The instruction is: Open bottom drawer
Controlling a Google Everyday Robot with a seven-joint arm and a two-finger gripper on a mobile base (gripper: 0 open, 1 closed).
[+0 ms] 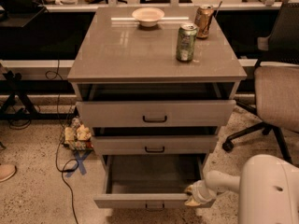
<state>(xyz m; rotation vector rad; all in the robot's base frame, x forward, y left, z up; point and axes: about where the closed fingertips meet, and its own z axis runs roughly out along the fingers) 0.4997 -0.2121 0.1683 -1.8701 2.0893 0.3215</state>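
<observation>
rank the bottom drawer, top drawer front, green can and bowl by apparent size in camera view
bottom drawer, open, gripper at its right front corner
top drawer front
green can and bowl: look alike, can nearer

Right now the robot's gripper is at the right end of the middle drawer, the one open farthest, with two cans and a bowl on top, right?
No: the camera view shows the gripper at the right end of the bottom drawer, the one open farthest, not the middle drawer. A green can, a brown can and a bowl do stand on top.
</observation>
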